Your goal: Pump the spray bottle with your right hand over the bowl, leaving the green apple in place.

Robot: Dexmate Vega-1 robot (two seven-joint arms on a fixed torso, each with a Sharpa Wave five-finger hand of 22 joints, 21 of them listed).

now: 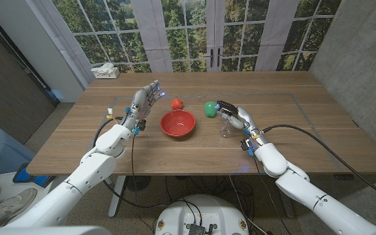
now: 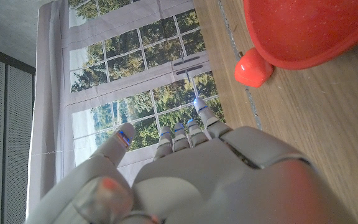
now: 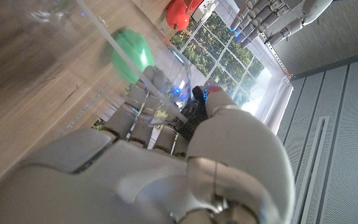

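A clear spray bottle (image 1: 227, 128) with a black head stands on the table to the right of the red bowl (image 1: 177, 123). My right hand (image 1: 235, 115) grips the bottle around its top; in the right wrist view the hand (image 3: 166, 168) wraps the clear bottle (image 3: 104, 37). The green apple (image 1: 209, 108) lies just behind the bottle, between it and the bowl, and it appears through the plastic as the green apple (image 3: 133, 53). My left hand (image 1: 145, 100) is raised to the left of the bowl, fingers apart, holding nothing.
A small red fruit (image 1: 176, 103) sits behind the bowl, next to the bowl's rim (image 2: 303, 37) as the small red fruit (image 2: 253, 67). A tissue box (image 1: 105, 71) stands at the far left corner. Windows are behind the table.
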